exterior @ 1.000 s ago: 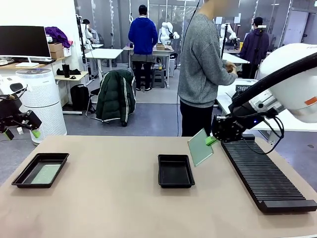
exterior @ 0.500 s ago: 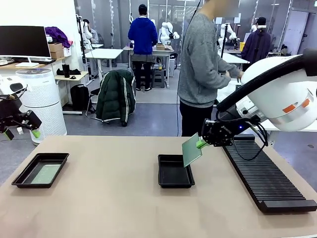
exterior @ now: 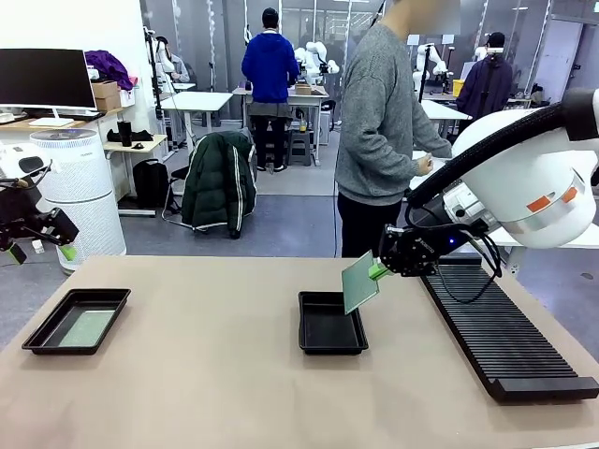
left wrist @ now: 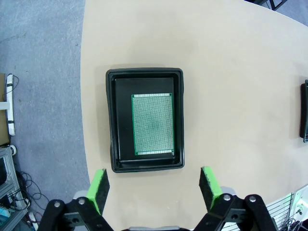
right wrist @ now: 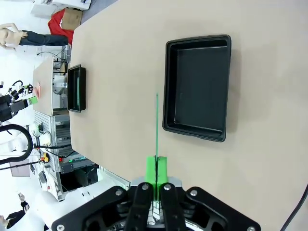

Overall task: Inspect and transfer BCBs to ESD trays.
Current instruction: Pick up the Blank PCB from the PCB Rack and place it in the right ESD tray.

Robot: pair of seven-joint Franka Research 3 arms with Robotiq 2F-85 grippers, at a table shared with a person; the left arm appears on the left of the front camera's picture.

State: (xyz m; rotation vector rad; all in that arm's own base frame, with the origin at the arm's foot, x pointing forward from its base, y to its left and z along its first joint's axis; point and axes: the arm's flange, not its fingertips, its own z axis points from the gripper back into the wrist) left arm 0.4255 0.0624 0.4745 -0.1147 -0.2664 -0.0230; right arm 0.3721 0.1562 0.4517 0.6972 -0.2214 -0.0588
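One board [exterior: 360,282] edge-pinched in right hand [exterior: 379,271], tilted near middle tray [exterior: 302,324], left hand [left wrist: 154,179] wide.

Front camera faces 12 o'clock across the flat tan bench [exterior: 206,383]; both wrist cameras look down from high, sharing the shallow black plastic tray [exterior: 42,327] at 9 o'clock

One BCB [left wrist: 152,124] is seen lying flat inside an ESD tray [left wrist: 110,120] on the table [left wrist: 231,96]; the left gripper [left wrist: 154,186] is held above, jaws spread wide.
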